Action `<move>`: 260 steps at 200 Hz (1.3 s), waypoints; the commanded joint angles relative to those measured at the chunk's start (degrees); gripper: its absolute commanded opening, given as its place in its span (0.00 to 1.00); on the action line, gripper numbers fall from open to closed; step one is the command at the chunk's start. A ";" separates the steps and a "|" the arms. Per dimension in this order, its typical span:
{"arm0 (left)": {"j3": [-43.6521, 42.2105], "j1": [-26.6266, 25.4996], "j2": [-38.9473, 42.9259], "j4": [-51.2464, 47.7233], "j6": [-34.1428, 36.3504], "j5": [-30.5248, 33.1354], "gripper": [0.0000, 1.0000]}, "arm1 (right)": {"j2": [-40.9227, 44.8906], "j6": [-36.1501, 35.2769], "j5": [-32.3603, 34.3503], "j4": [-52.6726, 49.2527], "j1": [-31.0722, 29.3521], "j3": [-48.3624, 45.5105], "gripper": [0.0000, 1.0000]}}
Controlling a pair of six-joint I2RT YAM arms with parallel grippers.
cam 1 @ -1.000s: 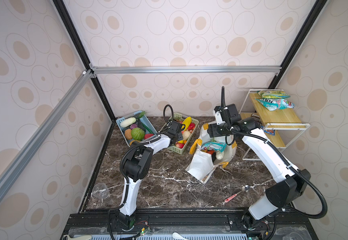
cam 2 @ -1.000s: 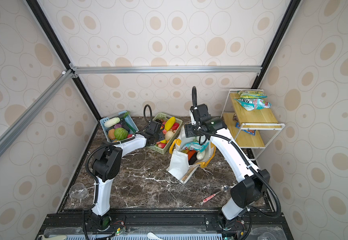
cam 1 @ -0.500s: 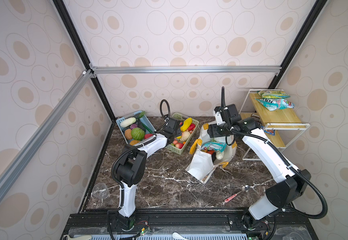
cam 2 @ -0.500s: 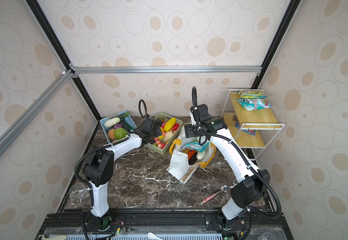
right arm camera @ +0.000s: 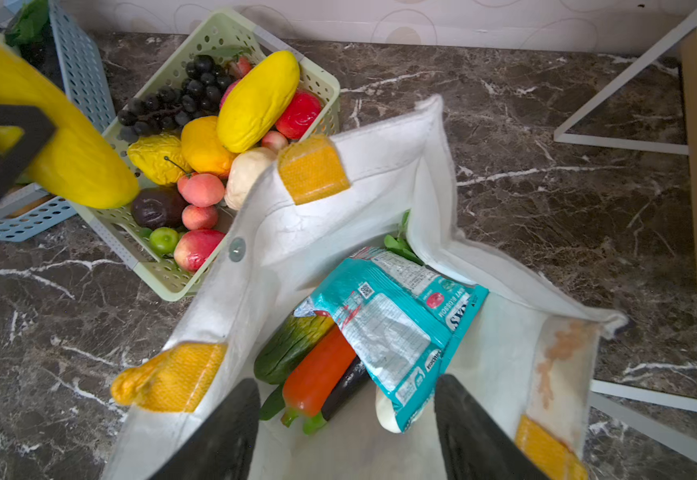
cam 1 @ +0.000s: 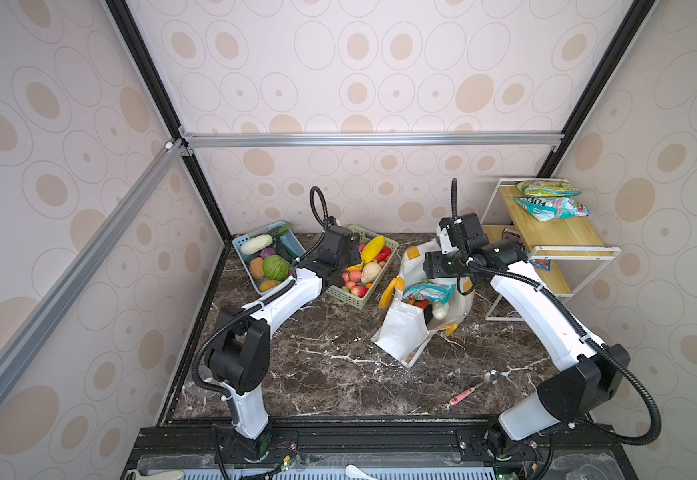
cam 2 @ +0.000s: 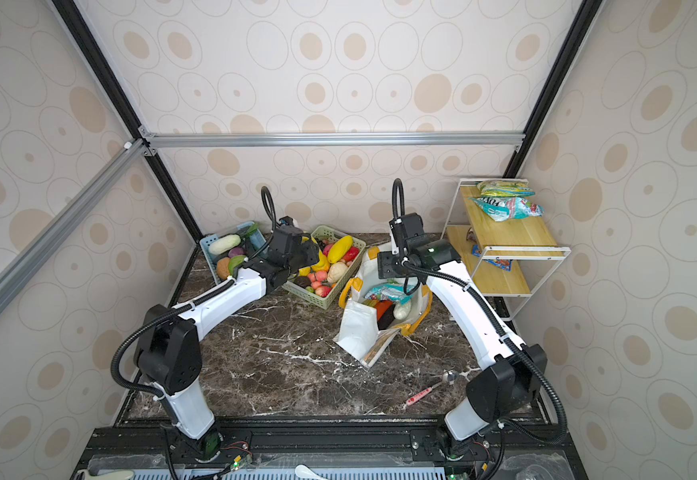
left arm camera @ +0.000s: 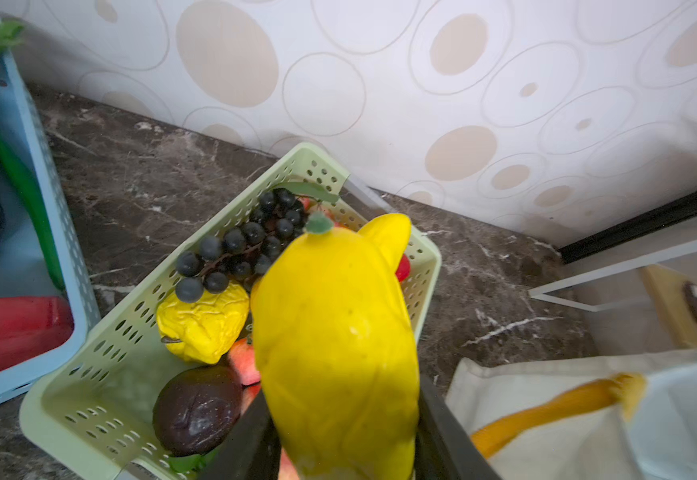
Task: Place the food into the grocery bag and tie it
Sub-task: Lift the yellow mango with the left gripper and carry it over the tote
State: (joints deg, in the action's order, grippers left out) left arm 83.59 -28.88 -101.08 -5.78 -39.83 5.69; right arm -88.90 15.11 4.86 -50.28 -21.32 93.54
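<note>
A pink-handled spoon (cam 1: pixel 473 388) lies nearest the camera on the marble tabletop (cam 1: pixel 330 374), well apart from the work.

Just beyond it the white grocery bag (right arm camera: pixel 338 232) stands with its mouth open. Inside, a teal snack packet (right arm camera: pixel 392 320) lies over an orange carrot (right arm camera: pixel 317 374), a dark eggplant (right arm camera: pixel 344 386), a green-striped gourd (right arm camera: pixel 292 345) and a white piece (right arm camera: pixel 384 411). The right gripper (right arm camera: pixel 346 382) hangs over the bag's mouth, jaws spread wide with nothing between them.

Farther back, the left gripper (left arm camera: pixel 340 390) has its fingers (left arm camera: pixel 247 440) clamped on a long yellow fruit (left arm camera: pixel 330 324), lifted clear above the green basket (right arm camera: pixel 159 282). That basket is heaped with grapes, peaches and more yellow produce. The blue basket (cam 1: pixel 242 249) sits beside it toward the left wall, and at the back right a wooden shelf (cam 1: pixel 546 232) carries two more packets.

The loading step appears to be in hand, with tying some way off. The next move calls for carrying the fruit across the gap between basket and bag and over the bag's rim. It would then need lowering lengthwise into the space beside the packet before the fingers let go. With the right gripper over that same opening, the two arms look likely to crowd each other, so one may have to give way.
</note>
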 commanded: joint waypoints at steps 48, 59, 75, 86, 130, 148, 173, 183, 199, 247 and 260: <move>0.02 -4.86 6.14 5.42 -0.03 -11.03 0.48 | 2.87 3.15 -1.77 -2.09 3.46 -2.46 0.69; 0.44 -6.38 6.08 5.87 -0.43 -11.93 0.48 | 2.83 3.47 -1.80 -2.53 4.08 -2.47 0.70; 0.78 -8.54 5.78 7.39 -1.37 -13.28 0.48 | 3.25 4.10 -2.35 -2.41 4.96 -3.13 0.69; 1.17 -10.15 5.34 7.93 -1.73 -13.69 0.48 | 3.73 4.44 -3.05 -2.10 4.97 -3.85 0.69; 2.62 -14.69 3.30 8.66 -1.52 -14.15 0.49 | 4.35 4.40 -3.46 -2.45 7.47 -5.17 0.70; 3.43 -16.16 1.81 8.34 -0.89 -14.22 0.49 | 4.78 4.53 -3.20 -2.54 8.02 -5.52 0.70; 6.47 -18.75 -1.43 5.68 1.73 -13.02 0.50 | 5.69 4.73 -3.02 -2.80 8.75 -5.91 0.69; 8.12 -19.61 -3.08 4.09 2.85 -12.47 0.50 | 6.01 4.81 -3.04 -2.86 8.75 -5.85 0.70; 10.89 -21.12 -5.80 1.50 4.63 -11.27 0.50 | 6.44 4.84 -3.02 -3.12 8.75 -5.82 0.69; 15.39 -23.10 -12.60 -2.93 7.44 -8.10 0.50 | 7.32 4.52 -0.93 -4.23 8.92 -5.32 0.70; 17.33 -23.53 -14.78 -4.83 8.26 -7.81 0.50 | 7.34 4.54 -0.52 -4.30 8.99 -5.26 0.69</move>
State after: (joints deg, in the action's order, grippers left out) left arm 95.94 -51.75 -113.06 -6.20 -34.92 -4.45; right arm -83.07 19.22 2.63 -52.66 -12.78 88.05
